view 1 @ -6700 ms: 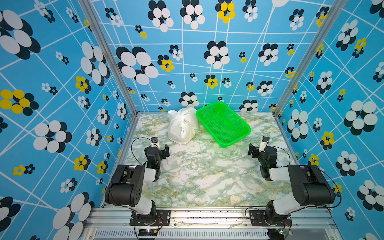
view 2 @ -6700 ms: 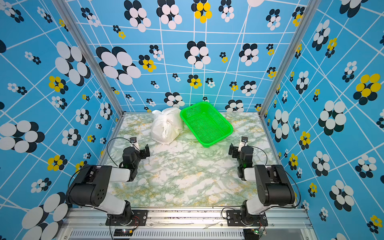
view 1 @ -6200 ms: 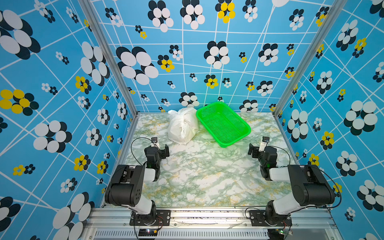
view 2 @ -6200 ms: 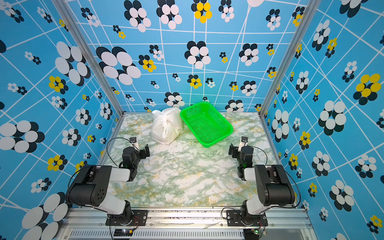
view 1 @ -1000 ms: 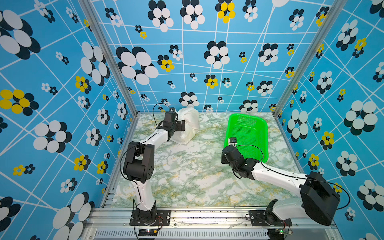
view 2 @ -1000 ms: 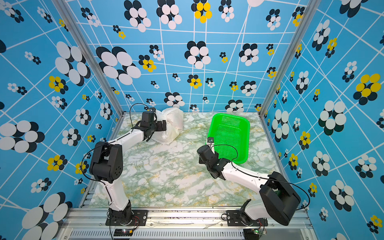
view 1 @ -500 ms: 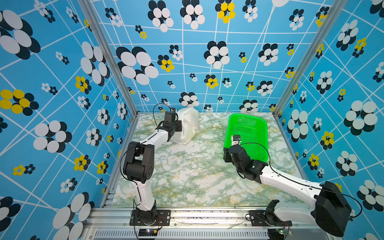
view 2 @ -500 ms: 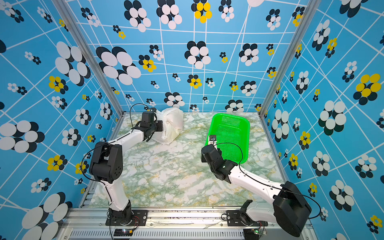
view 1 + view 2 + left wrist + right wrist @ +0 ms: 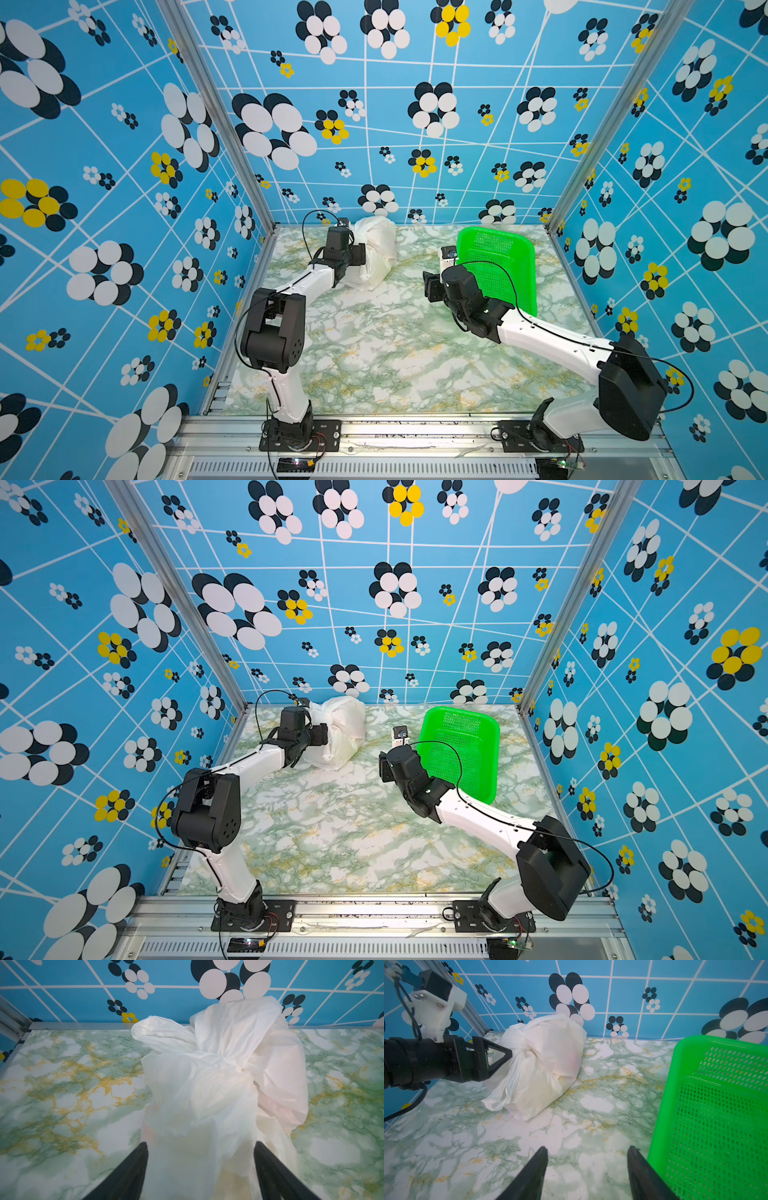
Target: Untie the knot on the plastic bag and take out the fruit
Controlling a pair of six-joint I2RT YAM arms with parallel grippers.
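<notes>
– Both arms have left their folded rest at the front edge, and the green basket [image 9: 528, 274] has gone from the back middle to the right side, turned lengthwise. In the last half second the right gripper [image 9: 430, 286] has drawn off the basket's left rim toward the middle.

– How does that gripper stand now?

– Its jaws are parted over the bare marbled table [image 9: 374, 353], with nothing between them. In the right wrist view one finger is just beside the basket's rim. Whether it touches, I cannot tell.

– And the other arm?

– It stretches to the back left corner. The left gripper [image 9: 200, 1145] has its jaws spread wide, and loose plastic lies between them without being pinched. Seen from the right wrist camera, one of its fingertips sits right at the knot [image 9: 522, 1051].

– Where is the plastic bag?

– The plastic bag [image 9: 345, 725] lies on the table near the back wall, left of the middle and well apart from the basket. The knot faces the left arm and is still tied. One handle loop trails down from it to the tabletop.

– Any fruit out?

– No. The fruit [image 9: 572, 1061] is inside the bag and shows only as a faint pink blush and yellowish patches through the white plastic. Single pieces cannot be told apart.
</notes>
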